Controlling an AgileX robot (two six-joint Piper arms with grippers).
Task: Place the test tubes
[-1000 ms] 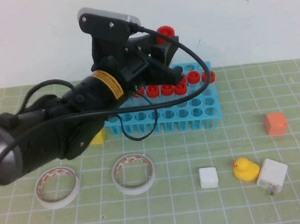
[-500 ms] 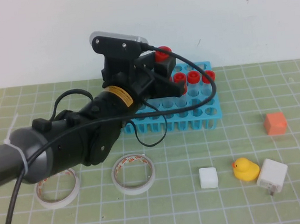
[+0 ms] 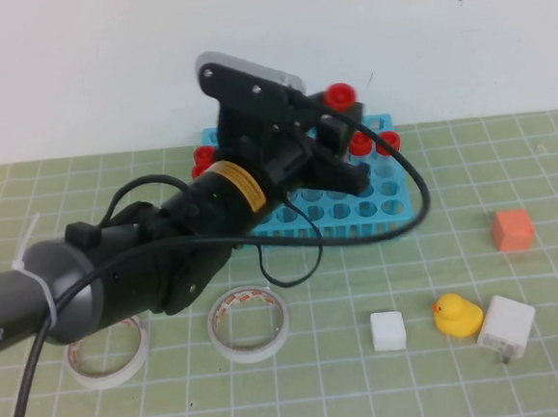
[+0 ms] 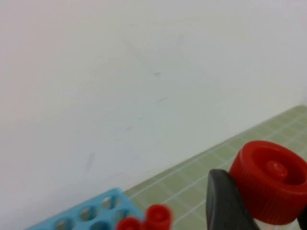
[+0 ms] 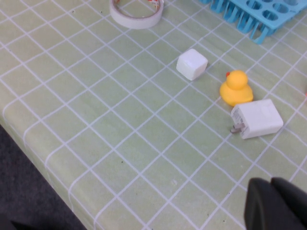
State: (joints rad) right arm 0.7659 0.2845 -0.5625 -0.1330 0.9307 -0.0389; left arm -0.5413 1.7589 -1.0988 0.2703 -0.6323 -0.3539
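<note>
My left gripper (image 3: 337, 131) hangs over the back right part of the blue test tube rack (image 3: 380, 206), shut on a red-capped test tube (image 3: 340, 95) held upright. In the left wrist view the held tube's red cap (image 4: 268, 181) sits beside one dark finger (image 4: 224, 203), with the rack (image 4: 91, 214) and two capped tubes (image 4: 158, 215) below. Other red-capped tubes stand in the rack's back row at the right (image 3: 373, 144) and at the left end (image 3: 203, 161). My right gripper (image 5: 274, 205) is shut with nothing in it, low over the mat near the table's front edge.
On the green grid mat lie two tape rolls (image 3: 249, 323) (image 3: 105, 350), a white cube (image 3: 387, 330), a yellow duck (image 3: 457, 314), a white charger (image 3: 506, 326) and an orange block (image 3: 512, 231). The table's front edge (image 5: 33, 148) drops off beside the right gripper.
My left arm has swung right along the rack, carrying the tube with it. Tubes at the rack's left end have come into view behind it.
</note>
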